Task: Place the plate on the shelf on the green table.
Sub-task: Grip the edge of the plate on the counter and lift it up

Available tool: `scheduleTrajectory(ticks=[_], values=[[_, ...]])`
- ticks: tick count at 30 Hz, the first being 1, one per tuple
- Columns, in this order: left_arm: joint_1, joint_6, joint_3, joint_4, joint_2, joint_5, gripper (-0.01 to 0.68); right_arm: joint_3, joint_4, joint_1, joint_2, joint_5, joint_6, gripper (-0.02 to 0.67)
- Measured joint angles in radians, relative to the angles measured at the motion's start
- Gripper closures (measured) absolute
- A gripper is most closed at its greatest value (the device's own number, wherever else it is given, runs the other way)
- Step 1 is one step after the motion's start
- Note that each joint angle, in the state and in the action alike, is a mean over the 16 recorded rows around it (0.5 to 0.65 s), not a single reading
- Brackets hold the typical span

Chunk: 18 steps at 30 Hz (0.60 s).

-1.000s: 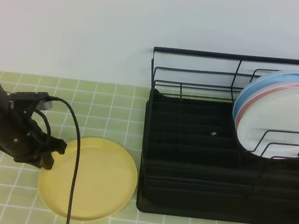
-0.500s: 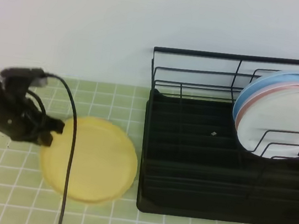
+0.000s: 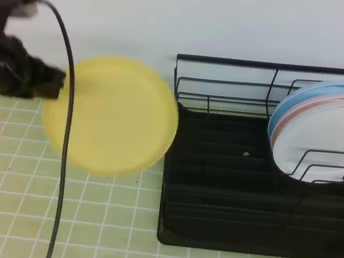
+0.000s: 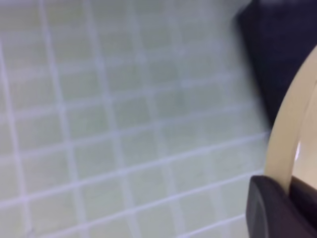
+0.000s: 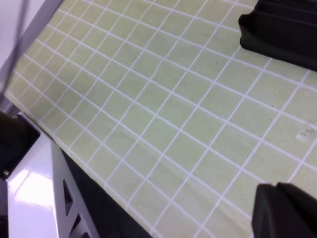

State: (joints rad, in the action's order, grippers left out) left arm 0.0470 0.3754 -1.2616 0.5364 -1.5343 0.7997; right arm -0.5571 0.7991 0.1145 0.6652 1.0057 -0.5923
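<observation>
The smooth, round pale-yellow plate [image 3: 111, 115] hangs tilted and blurred at centre left, above the glossy green table [image 3: 15, 197], its left rim pinched by the left gripper [image 3: 55, 84]. The black wire shelf [image 3: 227, 194] fills the right. The right gripper [image 5: 285, 210], lower right of its wrist view, is closed on nothing.

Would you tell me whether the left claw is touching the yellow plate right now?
Touching. In the left wrist view, the plate's rim runs down between the left claw's dark fingers; the high view shows it lifted off the tiles, held at its left edge.
</observation>
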Motion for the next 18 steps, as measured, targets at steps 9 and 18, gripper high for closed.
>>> scheduleTrajectory(ticks=[9,18], values=[[0.06,0.078,-0.02,0.175,0.096,0.074,0.671,0.0,0.105,0.0,0.018,-0.172,-0.007,0.651],[0.233,0.037,-0.02,0.17,0.108,0.046,0.671,0.0,0.409,0.0,0.152,-0.337,-0.127,0.651]])
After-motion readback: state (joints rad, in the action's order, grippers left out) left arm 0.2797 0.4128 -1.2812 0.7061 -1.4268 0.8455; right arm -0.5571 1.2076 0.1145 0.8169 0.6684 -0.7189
